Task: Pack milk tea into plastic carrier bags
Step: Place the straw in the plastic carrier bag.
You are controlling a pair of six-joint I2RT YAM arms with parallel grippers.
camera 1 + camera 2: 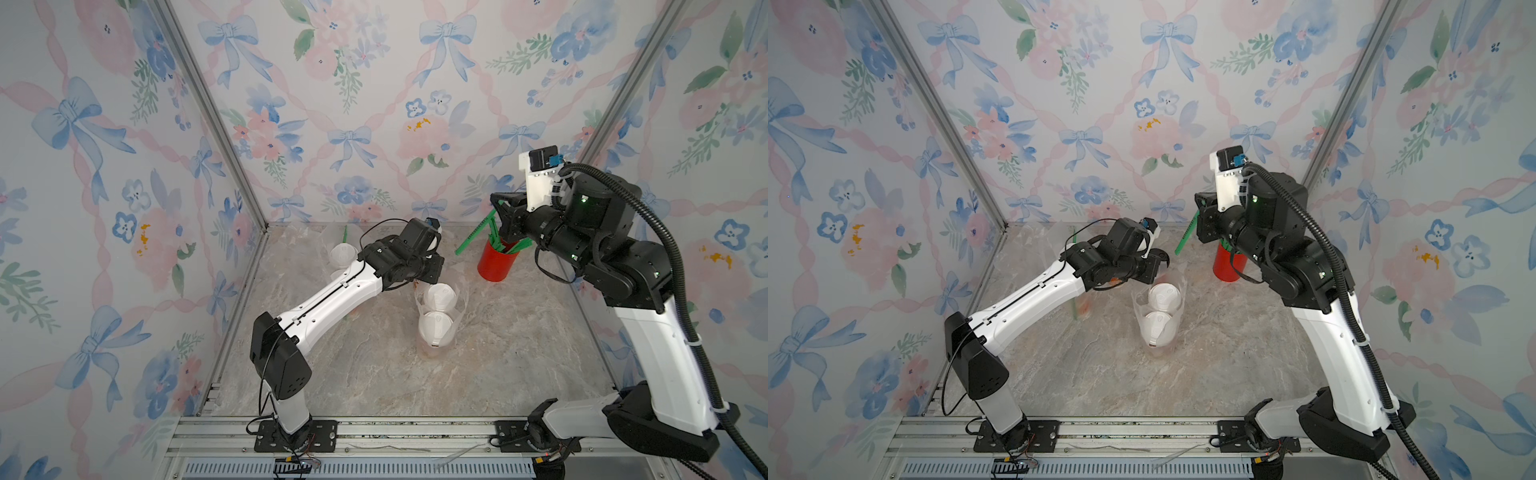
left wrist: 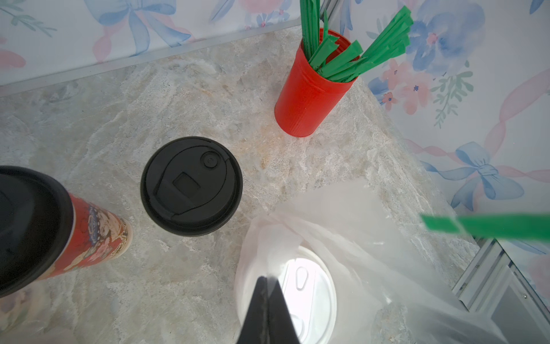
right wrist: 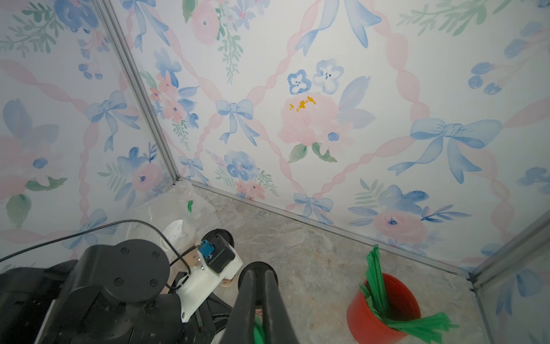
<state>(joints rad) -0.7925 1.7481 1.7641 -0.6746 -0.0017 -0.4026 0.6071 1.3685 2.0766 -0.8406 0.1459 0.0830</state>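
Two hands are pinching: left hand [image 2: 269, 281] the thin clear plastic bag [image 2: 342, 214], right hand [image 3: 257, 269] a green straw [image 3: 258, 329]; aim gently.

Black-lidded cups [image 2: 191, 186]: two. White-lidded cups [image 1: 439, 295]: two in the middle bag [image 1: 460, 301] and seemingly two more in the corner bag [image 3: 166, 208], half hidden by an arm. That makes four. Clear bags: two I can be sure of. One red cup [image 1: 496, 264] holds a bunch of green straws [image 2: 342, 64] too crowded to count. Outside it are a lone straw [image 1: 476, 232] and another straw [image 3: 190, 205].
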